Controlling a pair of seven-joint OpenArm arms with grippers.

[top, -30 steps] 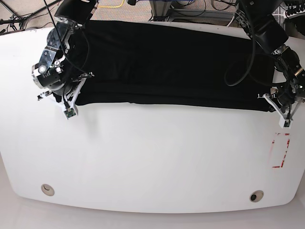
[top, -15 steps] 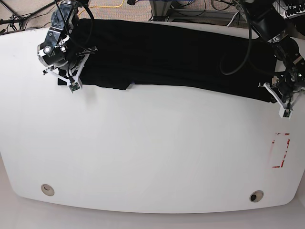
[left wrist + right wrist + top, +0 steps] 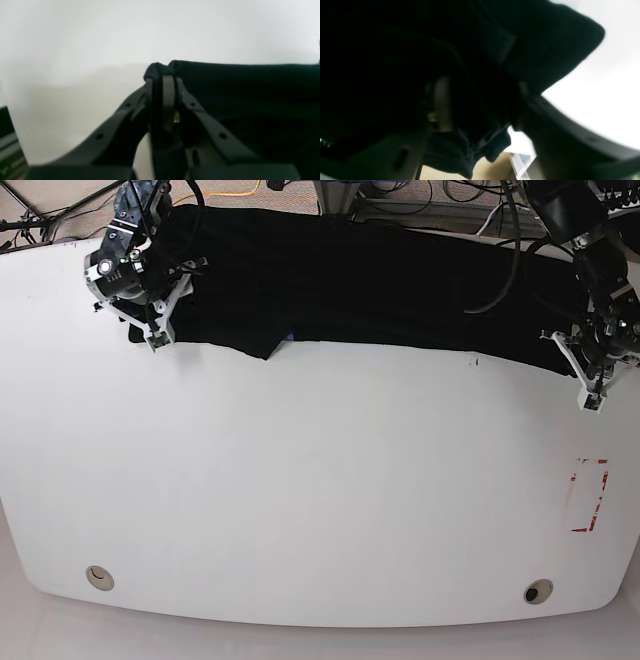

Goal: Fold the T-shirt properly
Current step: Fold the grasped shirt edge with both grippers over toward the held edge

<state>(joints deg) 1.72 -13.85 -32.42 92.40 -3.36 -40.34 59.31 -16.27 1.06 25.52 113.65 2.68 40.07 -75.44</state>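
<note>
The black T-shirt [image 3: 380,290] lies in a long band across the far part of the white table [image 3: 320,480]. Its print is hidden except for a blue-purple sliver [image 3: 288,337] at the near edge. My right gripper [image 3: 152,332], on the base view's left, is opening at the shirt's left end. In the right wrist view the cloth [image 3: 495,50] bunches between the fingers [image 3: 442,105]. My left gripper [image 3: 588,388], on the base view's right, is shut on the shirt's right end. In the left wrist view its fingertips [image 3: 168,85] pinch a fold of the shirt [image 3: 250,100].
A red-marked rectangle [image 3: 588,495] sits near the table's right edge. Two round holes [image 3: 99,578] [image 3: 538,591] are near the front edge. Cables and stands [image 3: 400,195] crowd the area behind the table.
Both grippers have moved toward the table's far edge, drawing the shirt's near edge back with them. The left end has gone back farther, and a flap now hangs at its near edge.
</note>
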